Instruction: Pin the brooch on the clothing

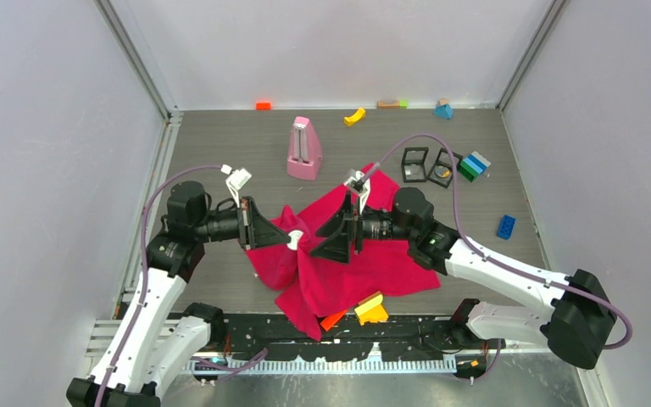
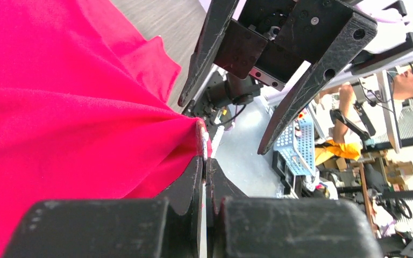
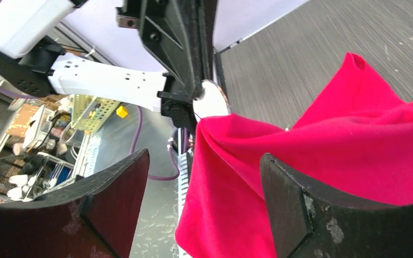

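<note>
Grey worktop (image 1: 220,144), walled on three sides in pale panels; loose toy blocks along the far edge and right side.

Item 1: T-shirt (image 1: 373,271), crimson-pink and crumpled. It lies by the middle of the near edge and spreads toward the centre. One fold is pulled up off the worktop into a peak on its left side.

Item 2: brooch (image 1: 296,239), a small white disc. It sits at the tip of that peak, off the worktop, between my two arms.

Item 3: my left gripper (image 2: 204,161). Its fingers are pressed together on the brooch, with the peak of cloth gathered tight against it. The forearm runs level, reaching in from the left and pointing right.

Item 4: my right gripper (image 3: 203,161). It is spread wide and holds nothing. One finger stands on each side of the raised fold, just short of the brooch, and I cannot tell whether they touch the cloth. The forearm is level, pointing left, nearly tip to tip with the other gripper.

Risks, as I judge them:
- Only one pinch carries both cloth and disc. If it slackens, the fold drops and the brooch goes with it.
- I cannot see whether the pin has caught the fabric. If it has not, the brooch comes away.
- My open right fingers could snag the fold when I move them, dragging it out of the left pinch.
- The fingertips are very close, so a small drift would knock them together.
</note>
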Robot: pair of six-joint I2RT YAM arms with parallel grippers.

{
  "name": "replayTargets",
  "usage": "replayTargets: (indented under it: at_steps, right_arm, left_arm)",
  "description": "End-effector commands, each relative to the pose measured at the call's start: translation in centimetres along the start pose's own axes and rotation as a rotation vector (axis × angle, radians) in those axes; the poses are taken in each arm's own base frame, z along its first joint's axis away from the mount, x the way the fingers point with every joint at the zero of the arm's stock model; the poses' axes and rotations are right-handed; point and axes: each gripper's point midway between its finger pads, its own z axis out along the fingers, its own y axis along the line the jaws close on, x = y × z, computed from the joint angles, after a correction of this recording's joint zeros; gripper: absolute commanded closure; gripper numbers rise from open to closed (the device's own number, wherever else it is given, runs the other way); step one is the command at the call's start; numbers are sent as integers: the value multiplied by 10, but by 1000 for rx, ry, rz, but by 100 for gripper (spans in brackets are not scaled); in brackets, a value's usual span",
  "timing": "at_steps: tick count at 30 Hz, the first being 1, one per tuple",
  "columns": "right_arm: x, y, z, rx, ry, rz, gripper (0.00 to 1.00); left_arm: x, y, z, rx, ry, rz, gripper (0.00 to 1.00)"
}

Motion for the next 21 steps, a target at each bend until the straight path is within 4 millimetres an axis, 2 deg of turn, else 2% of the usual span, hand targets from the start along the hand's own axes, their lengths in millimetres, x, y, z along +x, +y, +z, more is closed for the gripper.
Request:
replayTargets:
  at_steps: [1, 5, 6, 12, 21]
  right_arm:
    - [-19, 28, 2, -139, -64, -59, 19]
    - [-9, 27, 13, -153, -61, -30, 20]
    - [-13, 30, 14, -169, -80, -41, 21]
    - [-8, 28, 23, -191, -69, -13, 32]
    - [-12, 27, 27, -189, -92, 4, 44]
  left_arm:
    - [-7, -32, -4, 158, 20, 111, 100]
    - [-5, -35, -6, 164, 13, 132, 100]
    - [-4, -34, -6, 165, 13, 131, 100]
    - [1, -33, -7, 174, 18, 122, 100]
    - [1, -37, -7, 192, 24, 122, 100]
